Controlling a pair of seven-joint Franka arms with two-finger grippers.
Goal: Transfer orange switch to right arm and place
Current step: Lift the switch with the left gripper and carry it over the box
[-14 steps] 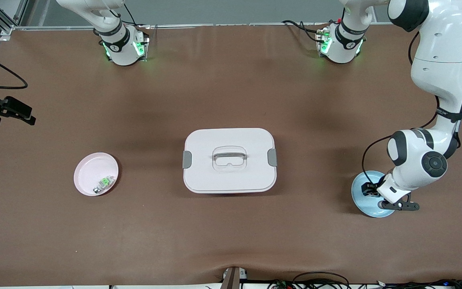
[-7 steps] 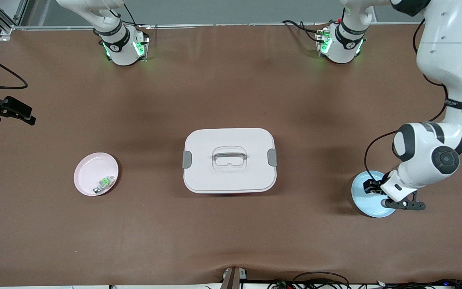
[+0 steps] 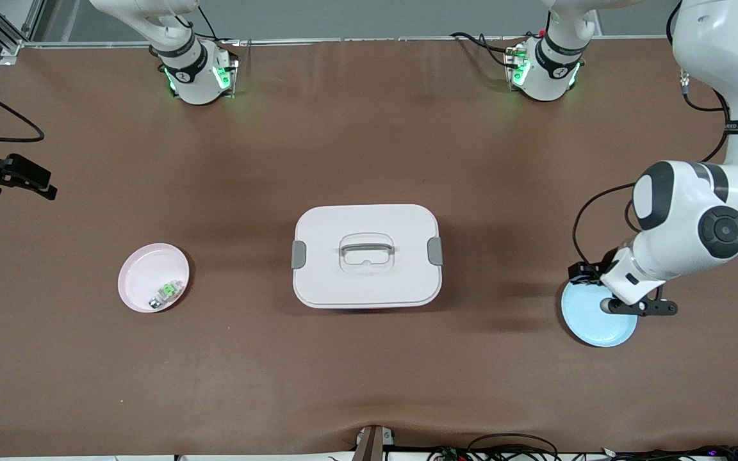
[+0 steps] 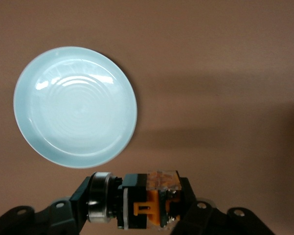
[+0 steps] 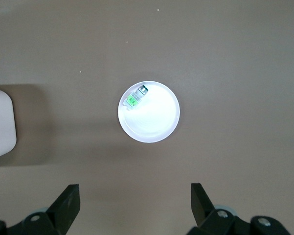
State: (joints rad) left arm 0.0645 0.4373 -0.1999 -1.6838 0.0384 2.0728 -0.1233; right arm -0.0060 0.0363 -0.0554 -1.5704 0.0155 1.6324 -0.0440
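The blue plate [image 3: 599,320] lies on the table [image 3: 369,371] at the left arm's end, nearest the camera. Over its rim, the left pincer [image 4: 147,215] pinches the orange switch [image 4: 149,200]. The pink plate [image 3: 145,275] holds a green part [image 3: 165,291], with a white lidded box [image 3: 366,255] midway. The right pincer [image 5: 134,200], fingers spread, waits at the left edge of the front view.

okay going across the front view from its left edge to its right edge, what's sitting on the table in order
pink plate holding the green-and-silver component → white lidded box → light blue plate, with the left end effector shut on the orange switch just above that plate's edge.
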